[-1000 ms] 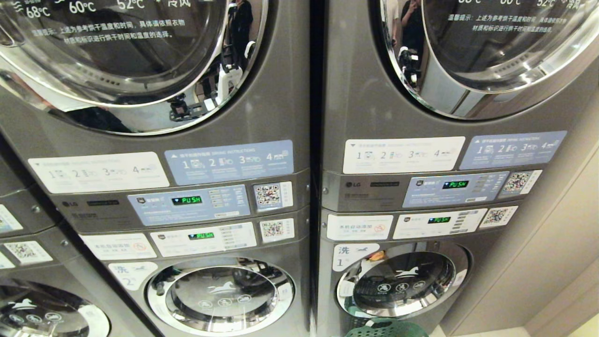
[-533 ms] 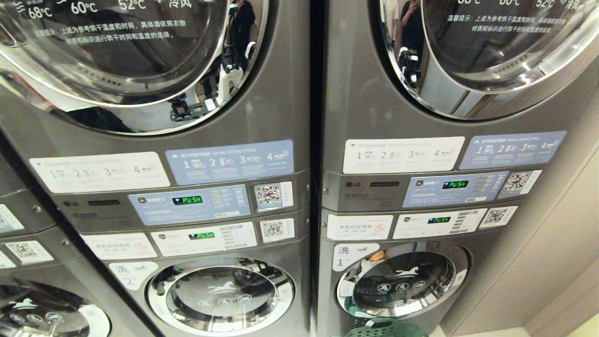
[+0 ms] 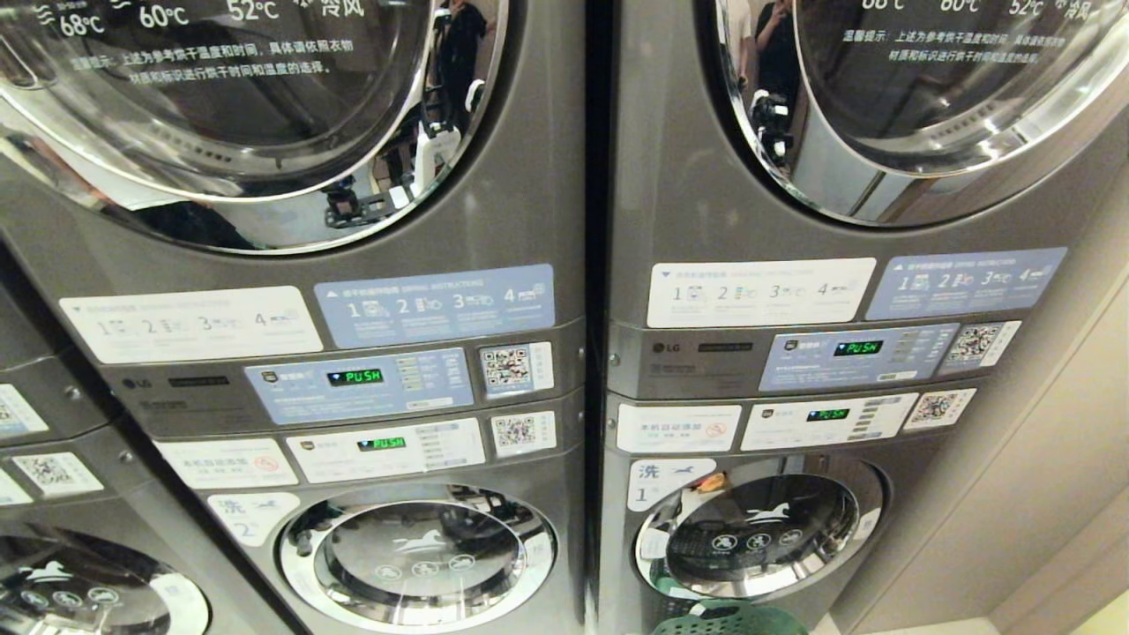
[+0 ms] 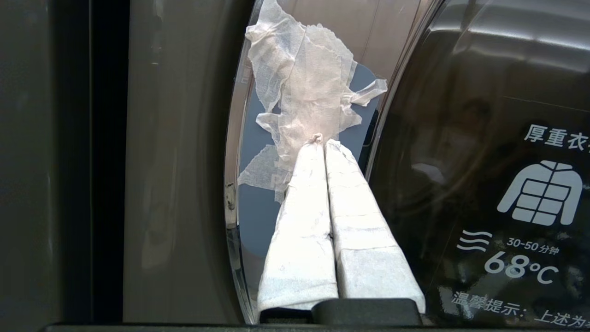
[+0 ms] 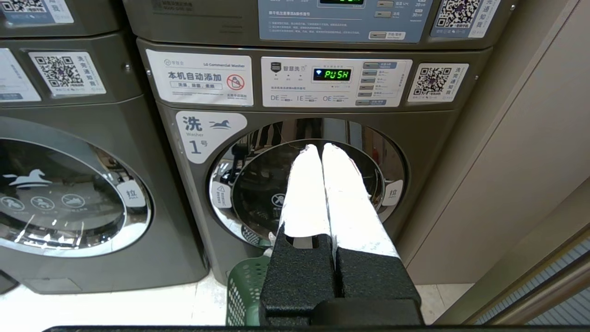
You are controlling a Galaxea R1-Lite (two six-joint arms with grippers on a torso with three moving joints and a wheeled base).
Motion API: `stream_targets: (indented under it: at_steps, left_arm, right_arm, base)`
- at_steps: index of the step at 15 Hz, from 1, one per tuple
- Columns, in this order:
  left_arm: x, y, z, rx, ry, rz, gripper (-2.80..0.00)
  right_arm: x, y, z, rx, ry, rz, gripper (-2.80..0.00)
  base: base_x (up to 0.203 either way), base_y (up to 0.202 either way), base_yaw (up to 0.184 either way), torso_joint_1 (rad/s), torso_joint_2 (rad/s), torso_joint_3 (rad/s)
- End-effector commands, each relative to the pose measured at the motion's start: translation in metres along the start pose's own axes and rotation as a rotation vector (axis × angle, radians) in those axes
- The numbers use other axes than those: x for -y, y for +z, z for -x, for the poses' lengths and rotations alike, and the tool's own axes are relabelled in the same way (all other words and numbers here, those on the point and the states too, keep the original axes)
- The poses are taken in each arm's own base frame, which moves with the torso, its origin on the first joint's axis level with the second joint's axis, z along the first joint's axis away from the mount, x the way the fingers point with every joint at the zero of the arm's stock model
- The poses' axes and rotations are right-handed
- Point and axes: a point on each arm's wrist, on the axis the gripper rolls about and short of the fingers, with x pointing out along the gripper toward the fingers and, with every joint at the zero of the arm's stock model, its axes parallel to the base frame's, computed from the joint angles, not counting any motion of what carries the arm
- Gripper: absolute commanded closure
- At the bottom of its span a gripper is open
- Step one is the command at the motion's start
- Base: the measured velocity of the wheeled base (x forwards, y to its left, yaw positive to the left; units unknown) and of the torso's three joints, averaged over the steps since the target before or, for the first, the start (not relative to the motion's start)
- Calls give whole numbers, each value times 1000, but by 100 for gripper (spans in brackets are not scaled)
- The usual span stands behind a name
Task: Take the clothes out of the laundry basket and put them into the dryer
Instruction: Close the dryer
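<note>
The upper left dryer has a round glass door with white temperature print, and the door looks shut. My left gripper is shut, its white-wrapped fingers pressed together. Its tips sit at a patch of torn white tape on the door's chrome edge, beside the dark glass. This gripper is outside the head view. The green laundry basket stands on the floor below washer no. 1, its rim just showing. The clothes are hidden. My right gripper hangs shut and empty above the basket.
A second dryer is stacked at the upper right, with control panels and two washers below. A beige wall closes in the right side. Pale floor tiles lie in front of the machines.
The whole head picture has slid slightly to the right. Nothing else differs.
</note>
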Motion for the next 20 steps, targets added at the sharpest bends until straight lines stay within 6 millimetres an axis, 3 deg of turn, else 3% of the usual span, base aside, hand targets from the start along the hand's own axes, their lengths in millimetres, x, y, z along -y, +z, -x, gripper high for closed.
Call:
stream_targets:
  at_steps: [1,12,16,20]
  left_arm:
    - [-2,-9,-3,-17,-2,10,0]
    - [8,-18,-11,-19,-26,10,0]
    - [25,33,10,92,19,-26,0]
    - [42,94,47,220,71,-87,0]
  right_arm:
    - [0,0,0,-3,1,0,0]
    - [0,0,0,-2,1,1,0]
    - [0,0,0,-3,1,-3,0]
    - [0,0,0,-2,1,0,0]
  base:
    - [0,0,0,0,0,0]
    - [0,0,0,0,0,0]
    - [0,0,0,0,0,0]
    - [0,0,0,0,7,1]
